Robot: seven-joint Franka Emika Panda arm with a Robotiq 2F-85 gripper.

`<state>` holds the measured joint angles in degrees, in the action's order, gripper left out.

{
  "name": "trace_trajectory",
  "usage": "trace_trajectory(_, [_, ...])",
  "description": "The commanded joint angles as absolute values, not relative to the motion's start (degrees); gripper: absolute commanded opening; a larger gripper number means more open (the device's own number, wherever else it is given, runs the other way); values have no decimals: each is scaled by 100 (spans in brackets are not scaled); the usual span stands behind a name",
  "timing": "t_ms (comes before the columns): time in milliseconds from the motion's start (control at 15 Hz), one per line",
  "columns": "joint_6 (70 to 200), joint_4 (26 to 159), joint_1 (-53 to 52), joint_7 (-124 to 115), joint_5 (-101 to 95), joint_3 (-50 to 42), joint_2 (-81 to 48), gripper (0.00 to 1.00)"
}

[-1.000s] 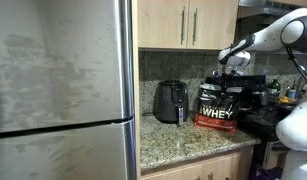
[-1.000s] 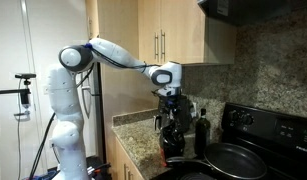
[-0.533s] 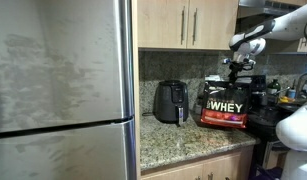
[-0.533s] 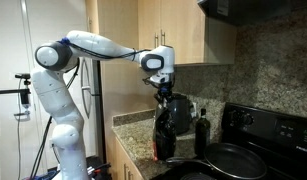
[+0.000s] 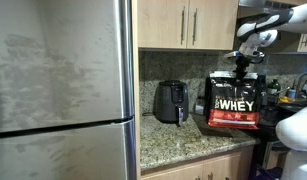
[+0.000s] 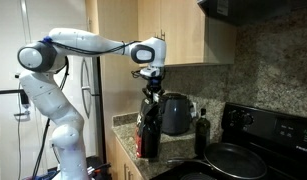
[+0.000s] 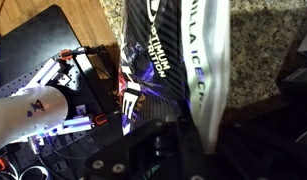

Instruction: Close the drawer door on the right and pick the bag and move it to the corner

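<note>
Viewing an exterior view: gripper (image 5: 240, 68) clamped together on the top seam of the bag (image 5: 236, 103). The pouch is black and glossy with a red bottom band, white "WHEY" lettering and a gold emblem. It hangs upright at the stove-side end of the countertop (image 5: 183, 138), speckled tan granite; cannot tell whether its base touches. The corner (image 5: 145, 116) by the stainless fridge (image 5: 63, 90) lies at the opposite end, well apart, with the rounded black air fryer (image 5: 171, 102) between. The drawer door (image 5: 215, 22), flat tan wood with a slim silver bar handle, sits flush.

In an exterior view: gripper (image 6: 150, 85) pinches the bag (image 6: 148, 135) near the countertop's front edge, in front of the air fryer (image 6: 175, 113). A dark bottle (image 6: 202, 130) stands beside the fryer.

Wrist view: bag (image 7: 178, 50) seen side-on; "OPTIMUM NUTRITION" readable, plus partial "ILLA ICE C". Gripper (image 7: 188, 135) shows dark and closed on the film.
</note>
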<state>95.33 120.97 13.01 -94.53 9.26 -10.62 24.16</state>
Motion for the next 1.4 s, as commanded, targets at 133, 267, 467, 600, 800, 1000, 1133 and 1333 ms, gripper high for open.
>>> trace_trajectory(133, [9400,12466,1149,-9345,768,-526,2674,0])
trace_trajectory(267, [9310,12524,927,-9468,828,-144,2868,0])
trace_trajectory(467, [9588,12231,545,-9979,1296,400,2583,0])
trace_trajectory(600, [9613,11860,307,-10628,1718,708,2279,0])
trace_trajectory(800, [9695,12216,139,-10761,1573,834,2322,2])
trace_trajectory(1000, [9711,12029,55,-10932,1586,912,2180,2])
trace_trajectory(1133, [9882,11845,-6,-11187,1436,1113,1896,0])
trace_trajectory(1333, [10145,11165,-223,-12382,1583,1486,1263,0])
